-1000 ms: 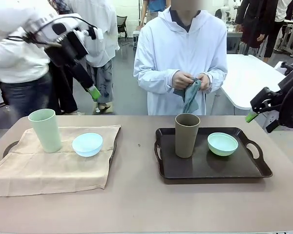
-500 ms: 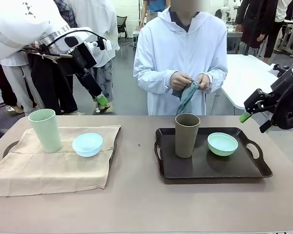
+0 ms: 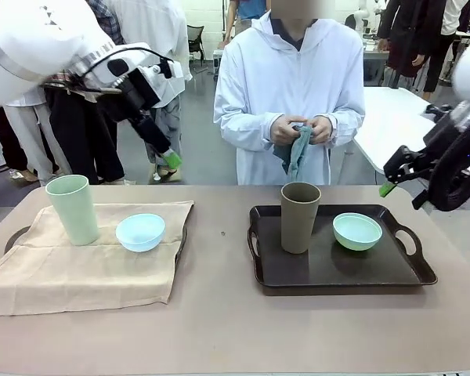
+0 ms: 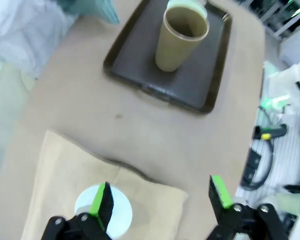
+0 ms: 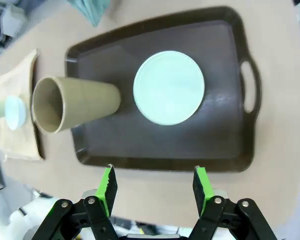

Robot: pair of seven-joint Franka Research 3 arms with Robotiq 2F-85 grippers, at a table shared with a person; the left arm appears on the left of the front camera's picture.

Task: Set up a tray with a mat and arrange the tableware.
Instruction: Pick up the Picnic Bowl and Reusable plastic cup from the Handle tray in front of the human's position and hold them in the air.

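On the left, a beige mat (image 3: 94, 258) covers a tray whose handle (image 3: 14, 236) peeks out. On the mat stand a pale green tumbler (image 3: 72, 209) and a light blue bowl (image 3: 140, 232). The dark tray (image 3: 337, 270) on the right carries a brown tumbler (image 3: 300, 217) and a mint bowl (image 3: 357, 231). My left gripper (image 3: 169, 159) hangs open above the table's far edge, beyond the mat; its wrist view looks down on the blue bowl (image 4: 119, 210). Off the dark tray's far right end, my right gripper (image 3: 403, 194) is raised, open and holding nothing.
Across the table a person in a pale hooded top holds a teal cloth (image 3: 298, 153) in both hands at chest height. Bare tabletop (image 3: 219, 235) separates the two trays. Other people stand behind the left arm, and a white table (image 3: 399, 125) sits at the back right.
My left arm has swung rightward, its gripper now nearer the table's middle. My right gripper has crept left toward the dark tray. The person still holds the cloth.
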